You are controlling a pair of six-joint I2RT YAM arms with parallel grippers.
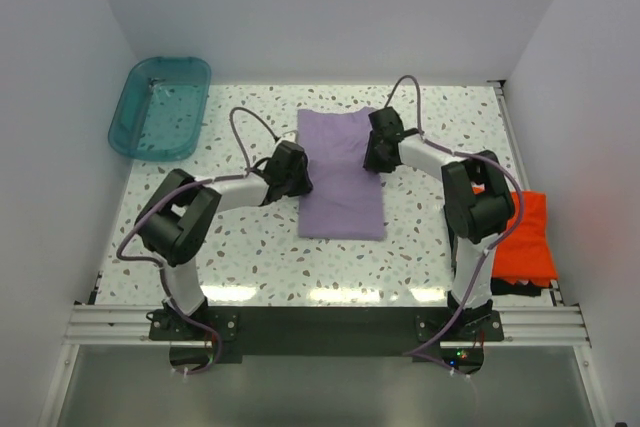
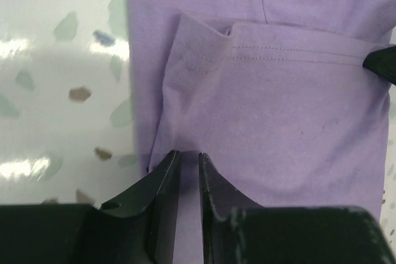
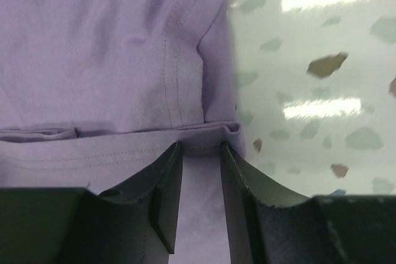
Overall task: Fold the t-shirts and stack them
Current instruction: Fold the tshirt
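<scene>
purple tee: mid-counter, lying flat, folded to a long rectangle, long axis near-to-far. Not held; one open hand at each long edge.
left hand: nearly closed, only a thin slit between the fingers; purple cloth fills the slit. Opening at the tee's left edge.
left hand spot: top view puts it on the left long edge, about mid-length.
cloth at left hand: a folded-over layer rises from the fingertips, with a stitched hem running across it and a small tucked corner at the hem's left end. Counter shows just left of the edge.
right hand: partly closed, gap wider than the left's, purple cloth in the gap. Not closed on the tee's right edge, at a doubled hem.
right hand spot: right long edge, toward the far end, farther up than the left hand.
cloth at right hand: hem band crosses right at the fingertips; beyond it a double-stitched seam runs away along the edge.
hands vs each other: opposite sides of the tee, full cloth width between them.
orange tee: right near edge of the counter, folded-ish bundle, well apart from the purple tee. Something black under its near end, can't tell what.
tub: teal, see-through, far left corner, well apart from both tees.
counter: white, speckled, glossy.
</scene>
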